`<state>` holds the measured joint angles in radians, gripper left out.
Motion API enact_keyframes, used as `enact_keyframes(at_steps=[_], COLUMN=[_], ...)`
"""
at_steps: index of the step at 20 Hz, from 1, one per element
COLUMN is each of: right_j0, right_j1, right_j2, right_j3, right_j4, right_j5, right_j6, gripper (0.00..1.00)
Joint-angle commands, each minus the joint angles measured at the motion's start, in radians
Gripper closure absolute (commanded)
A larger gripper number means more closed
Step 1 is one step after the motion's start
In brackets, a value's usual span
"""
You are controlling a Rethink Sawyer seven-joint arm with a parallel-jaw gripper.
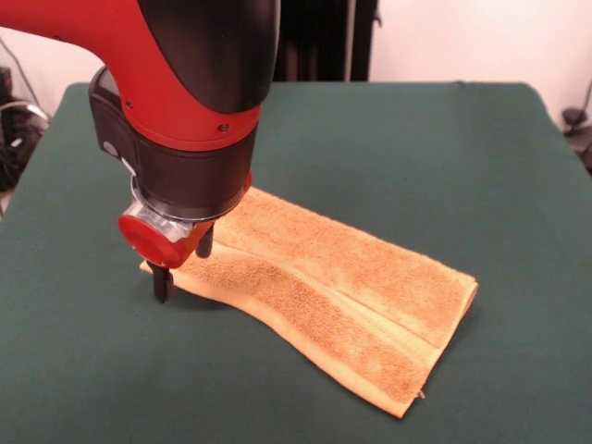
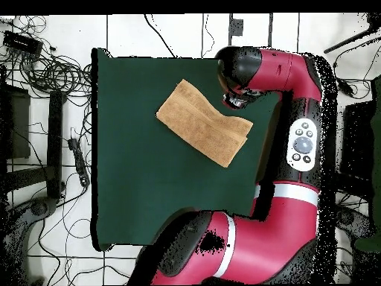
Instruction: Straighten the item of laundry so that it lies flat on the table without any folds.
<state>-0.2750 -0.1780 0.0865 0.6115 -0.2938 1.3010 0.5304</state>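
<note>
The orange-tan towel (image 1: pixel 342 287) lies folded lengthwise in layers on the dark green table (image 1: pixel 416 139), running slantwise from the left middle to the front right. A long ridge runs along it. My gripper (image 1: pixel 183 264) is above the table by the towel's left end. It is open, with one finger (image 1: pixel 163 282) above the table just off the towel's corner and the other (image 1: pixel 204 242) over the towel. In the overhead view the towel (image 2: pixel 205 123) lies in the table's (image 2: pixel 149 186) upper half, and the gripper shows just below the arm's head (image 2: pixel 239 82). The white label does not show.
The arm (image 2: pixel 298 141) reaches along the table's right side in the overhead view. Cables and gear (image 2: pixel 45 82) lie on the floor left of the table. A dark stand (image 1: pixel 319 42) is behind the table's far edge.
</note>
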Motion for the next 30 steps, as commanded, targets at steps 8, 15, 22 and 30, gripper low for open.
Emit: enact_keyframes(at_steps=[8, 15, 22, 30], right_j0=[0.007, -0.013, -0.023, -0.018], right_j1=[0.078, 0.014, -0.018, -0.020], right_j2=[0.093, 0.098, 0.113, 0.107], right_j3=[0.078, 0.218, 0.290, 0.299], right_j4=[0.015, -0.006, -0.019, -0.014], right_j5=[0.221, -0.023, -0.197, -0.207], right_j6=[-0.045, -0.089, -0.092, -0.085], gripper=[0.00, 0.00, 0.00, 0.00])
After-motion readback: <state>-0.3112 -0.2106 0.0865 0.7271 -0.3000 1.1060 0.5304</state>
